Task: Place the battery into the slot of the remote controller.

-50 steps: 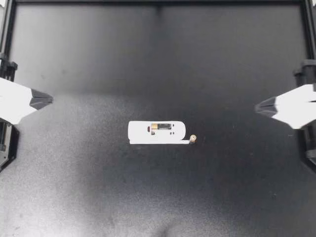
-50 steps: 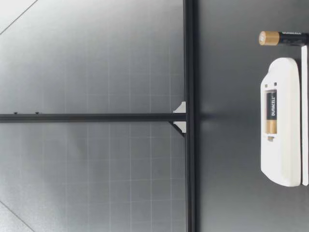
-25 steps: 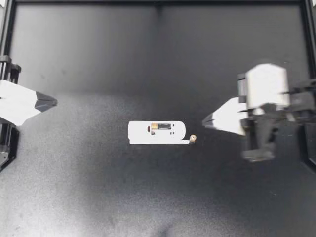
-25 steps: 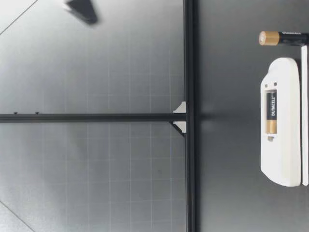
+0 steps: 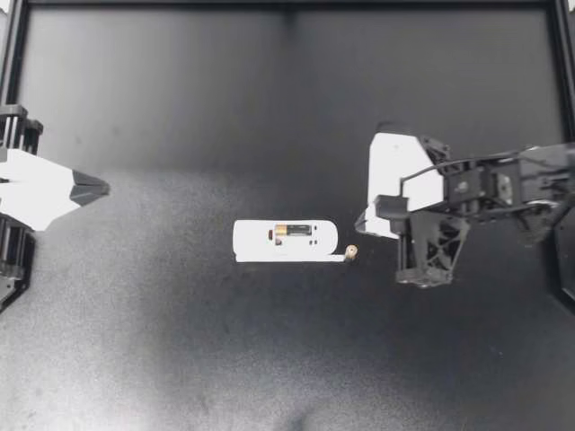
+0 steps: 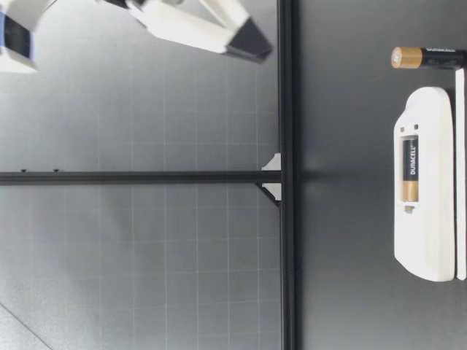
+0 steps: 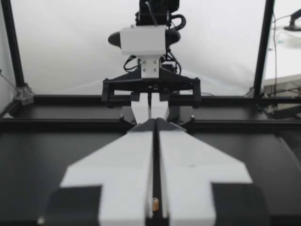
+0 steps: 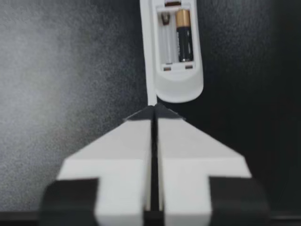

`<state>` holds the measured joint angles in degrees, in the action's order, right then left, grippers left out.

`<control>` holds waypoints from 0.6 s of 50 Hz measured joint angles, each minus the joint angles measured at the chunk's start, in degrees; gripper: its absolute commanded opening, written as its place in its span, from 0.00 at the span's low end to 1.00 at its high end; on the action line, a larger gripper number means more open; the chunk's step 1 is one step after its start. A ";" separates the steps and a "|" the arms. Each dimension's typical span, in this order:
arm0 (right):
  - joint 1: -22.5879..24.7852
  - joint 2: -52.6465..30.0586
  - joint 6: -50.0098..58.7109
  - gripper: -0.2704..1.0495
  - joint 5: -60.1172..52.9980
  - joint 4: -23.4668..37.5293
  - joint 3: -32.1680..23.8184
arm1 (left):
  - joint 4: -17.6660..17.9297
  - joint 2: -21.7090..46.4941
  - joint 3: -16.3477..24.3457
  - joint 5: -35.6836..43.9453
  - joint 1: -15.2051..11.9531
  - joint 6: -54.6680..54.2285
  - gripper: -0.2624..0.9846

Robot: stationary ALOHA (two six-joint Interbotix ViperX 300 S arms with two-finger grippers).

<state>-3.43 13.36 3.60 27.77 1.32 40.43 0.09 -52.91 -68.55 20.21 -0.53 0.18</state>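
The white remote (image 5: 286, 241) lies in the middle of the table with its battery compartment uncovered. One battery (image 5: 294, 231) sits in a slot; the slot beside it (image 8: 165, 40) is bare. A loose battery (image 5: 351, 252) stands upright at the remote's right end. My right gripper (image 5: 361, 223) hovers just right of it, fingers together, holding nothing. In the right wrist view its tips (image 8: 153, 107) point at the remote (image 8: 175, 70). In the low view my right gripper (image 6: 259, 45) hangs well above the upright battery (image 6: 427, 57). My left gripper (image 5: 106, 188) is shut at the left edge.
A thin white strip (image 5: 296, 260) runs along the remote's near edge. Black frame rails border the dark table (image 5: 287, 359). In the left wrist view the right arm (image 7: 149, 42) faces me across the table, and the far battery (image 7: 154, 203) shows through the slit between the fingers.
My right arm has swung in from the right edge and turned toward the remote's right end. The left gripper has edged slightly inward. Remote and batteries have not moved.
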 measured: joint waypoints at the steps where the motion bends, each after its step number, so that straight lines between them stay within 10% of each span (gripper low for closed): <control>1: 0.09 -0.18 0.00 0.35 0.09 0.00 -0.18 | 0.00 0.09 -0.09 0.00 0.09 0.00 0.10; 11: 0.09 -3.08 -0.09 0.58 2.11 0.00 -0.97 | 0.00 0.26 -0.09 0.00 0.09 0.00 0.10; 30: 0.00 -9.23 -0.35 0.58 2.55 0.09 -2.29 | 0.09 0.35 -0.44 0.00 0.00 0.00 0.10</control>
<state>-3.43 4.13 3.25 30.32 1.41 38.14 0.18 -52.56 -68.99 20.21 -0.53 0.18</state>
